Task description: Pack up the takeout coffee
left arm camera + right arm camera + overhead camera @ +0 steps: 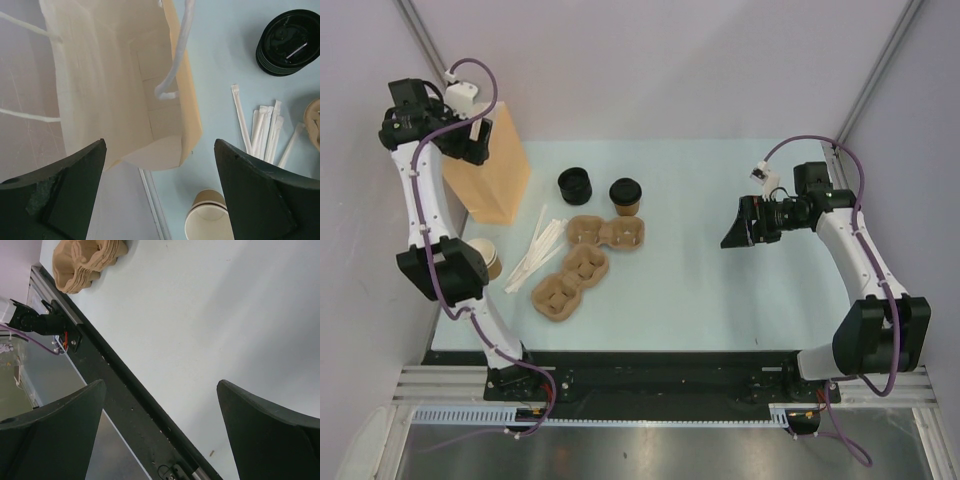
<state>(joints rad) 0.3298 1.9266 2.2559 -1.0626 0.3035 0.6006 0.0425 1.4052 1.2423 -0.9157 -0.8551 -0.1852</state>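
The takeout coffee (625,196), a small brown cup with a black lid, stands upright at mid-table next to a pulp cup carrier (608,232). It shows in neither wrist view. The tan paper bag (492,165) stands open at the back left. My left gripper (472,146) hovers over the bag's mouth, open and empty; its wrist view (160,145) looks down into the empty bag (125,75). My right gripper (736,230) is open and empty above the bare table right of centre, well apart from the coffee; its wrist view (161,385) looks toward the table's near edge.
A stack of black lids (575,185) stands left of the coffee. A second stack of pulp carriers (570,283) lies nearer the front. White wrapped straws (535,252) and a lidless tan cup (486,257) lie at the left, near the left arm.
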